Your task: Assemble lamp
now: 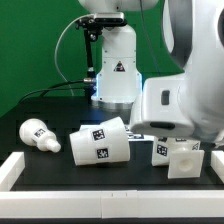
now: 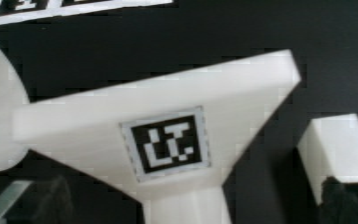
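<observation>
— White shade (image 1: 100, 142) lies on its side on the table (image 1: 60, 168), with the bulb (image 1: 35, 133) well apart and the base (image 1: 180, 155) near. And the claw?

— The claw (image 2: 179, 205) looks spread, its dim fingers over the base, away from the shade. I'd centre it on the shade, square to the taper, then close gently so the shade can't squirt out.

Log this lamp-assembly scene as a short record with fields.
bulb: white round-headed plastic bulb, lying at the exterior view's left
shade: white hollow tapered plastic shade, on its side, in the middle
base: white flat square plastic base, at the exterior view's right
gripper: gripper open, holding nothing
assembly: no parts joined
</observation>
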Controlling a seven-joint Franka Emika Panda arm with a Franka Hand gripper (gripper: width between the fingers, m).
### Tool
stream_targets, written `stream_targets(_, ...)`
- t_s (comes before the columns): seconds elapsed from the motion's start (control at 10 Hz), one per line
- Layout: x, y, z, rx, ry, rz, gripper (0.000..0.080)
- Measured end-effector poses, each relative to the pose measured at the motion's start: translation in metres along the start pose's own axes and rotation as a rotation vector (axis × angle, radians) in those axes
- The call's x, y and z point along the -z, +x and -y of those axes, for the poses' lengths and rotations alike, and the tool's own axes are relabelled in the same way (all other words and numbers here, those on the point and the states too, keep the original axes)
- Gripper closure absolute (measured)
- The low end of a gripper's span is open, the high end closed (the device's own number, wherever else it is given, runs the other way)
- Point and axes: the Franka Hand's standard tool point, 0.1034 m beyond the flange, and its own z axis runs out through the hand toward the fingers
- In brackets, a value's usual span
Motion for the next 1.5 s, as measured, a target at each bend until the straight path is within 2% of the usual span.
stream_targets(0.2,-0.009,0.001,-0.004,0.016,0.001,0.007,0.0101)
stream_targets(0.4,-0.026,0.002,-0.002,0.013,-0.003,0.013,0.0101)
stream_targets(0.5,-0.028,0.001,-0.002,0.013,-0.005,0.017,0.0101)
stream_targets(0.7,-0.026,0.001,-0.003,0.01,-0.003,0.015,0.0101)
stream_targets(0.9,-0.018,0.001,-0.003,0.012,0.002,-0.002,0.0101)
stream_targets(1.1,-0.019,0.002,-0.004,0.011,0.003,0.001,0.0101)
stream_targets(1.3,-0.014,0.005,-0.011,-0.029,0.005,0.087,0.0101)
stream_targets(1.5,-0.01,0.007,-0.011,-0.038,0.005,0.082,0.0101)
